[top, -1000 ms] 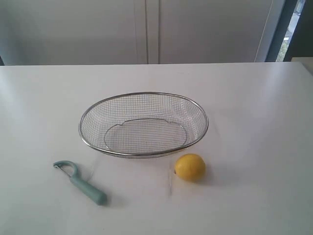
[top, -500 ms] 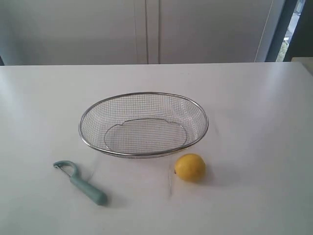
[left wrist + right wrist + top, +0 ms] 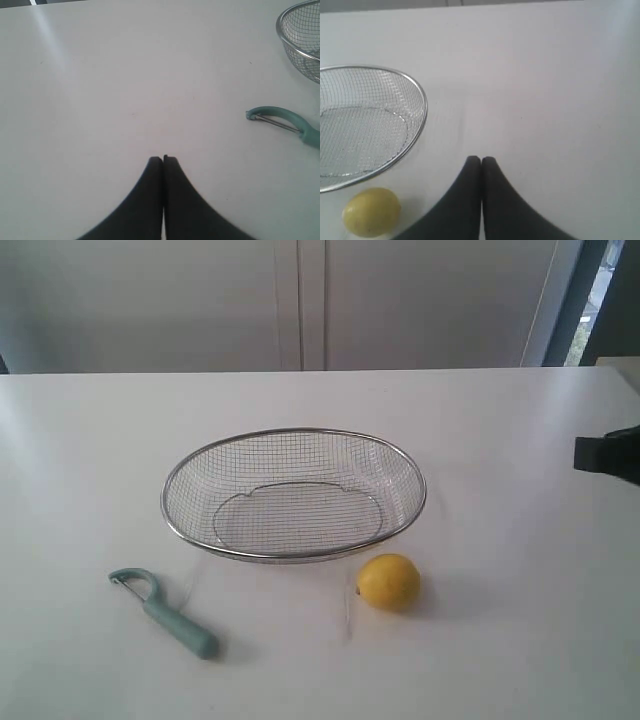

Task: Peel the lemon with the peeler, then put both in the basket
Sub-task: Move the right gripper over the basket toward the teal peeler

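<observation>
Left fingers (image 3: 155, 167): closed tip to tip, no gap visible, nothing held; over bare surface (image 3: 520, 630).
Right fingers (image 3: 473, 167): closed tip to tip, nothing held; clear of all 3 task items.
Right arm (image 3: 607, 454): dark part visible at the edge of the exterior view, well apart from the basket (image 3: 300, 455).
Lemon (image 3: 388, 582): resting on the surface, skin whole and yellow, unpeeled; alongside the right fingers, behind their tips, on the side toward the basket; near, not touching. Just beside the basket rim; contact with it not determinable.
Peeler (image 3: 165, 612): lying flat on the surface, hooked head with blade turned away from the lemon; beyond the tips of the left fingers and off toward the basket side; apart from them, untouched.
Basket: upright on the surface, beyond the tips of both pairs of fingers, between the 2; lemon and peeler both outside it.
Task status: peeling not begun.
</observation>
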